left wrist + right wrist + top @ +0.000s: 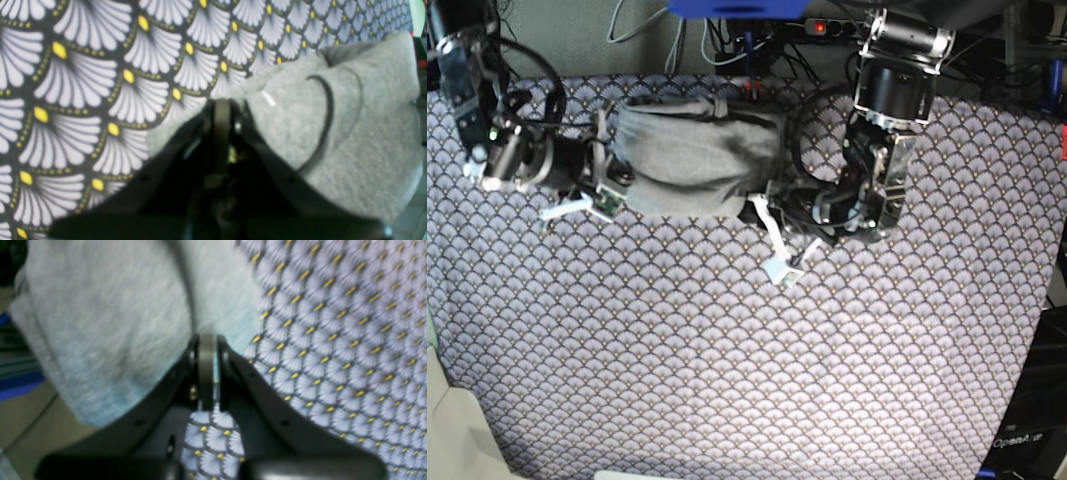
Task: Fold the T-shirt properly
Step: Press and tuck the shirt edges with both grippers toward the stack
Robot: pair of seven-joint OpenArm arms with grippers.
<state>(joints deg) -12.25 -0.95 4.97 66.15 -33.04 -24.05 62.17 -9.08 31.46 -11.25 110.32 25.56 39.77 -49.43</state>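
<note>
The grey T-shirt [695,155] lies bunched in a wide folded bundle at the back middle of the table. In the base view my right gripper [619,190] holds its near left corner and my left gripper [755,208] holds its near right corner. In the left wrist view the left gripper [223,106] is shut on the edge of the T-shirt [333,126], whose dark seam curves across it. In the right wrist view the right gripper [206,340] is shut on the T-shirt [100,323], which hangs to the left of the jaws.
The purple-white fan-patterned tablecloth [727,350] covers the whole table. Cables and a power strip [817,25] lie behind the back edge. The floor [20,426] shows past the table edge in the right wrist view.
</note>
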